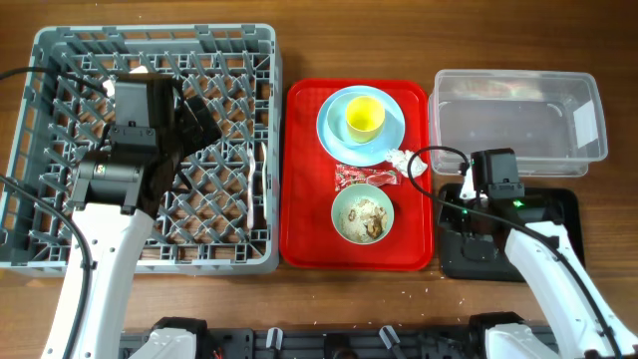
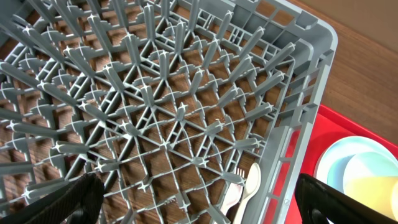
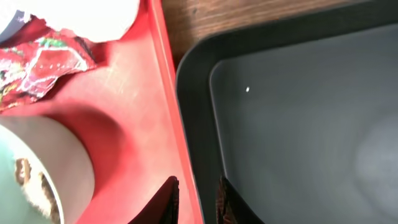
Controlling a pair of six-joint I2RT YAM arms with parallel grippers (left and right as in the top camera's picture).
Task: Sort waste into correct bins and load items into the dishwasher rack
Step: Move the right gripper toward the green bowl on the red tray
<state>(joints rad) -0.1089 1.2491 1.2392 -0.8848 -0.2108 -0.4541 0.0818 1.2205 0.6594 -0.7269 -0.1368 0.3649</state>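
Note:
The grey dishwasher rack (image 1: 60,60) fills the left side. My left gripper (image 1: 204,122) hangs over it, open wide and empty (image 2: 199,211). A white spoon (image 2: 252,180) and fork (image 2: 233,194) lie in the rack by its right wall (image 1: 261,184). The light blue plate (image 1: 339,140) holds the yellow cup (image 1: 365,117). Below it lie the white napkin (image 1: 401,160) and the red-and-silver wrapper (image 1: 354,177). A pale green bowl (image 1: 363,199) holds food scraps (image 1: 374,226). My right gripper (image 1: 454,199) is narrowly open and empty (image 3: 196,199) over the black tray's left rim (image 3: 193,93).
The plate, cup, bowl, napkin and wrapper all sit on a bright red tray (image 1: 309,229) in the middle. The clear tub (image 1: 588,150) stands at the back right. The black tray (image 1: 558,214) lies in front of it, tight against the red tray's right edge (image 3: 168,93).

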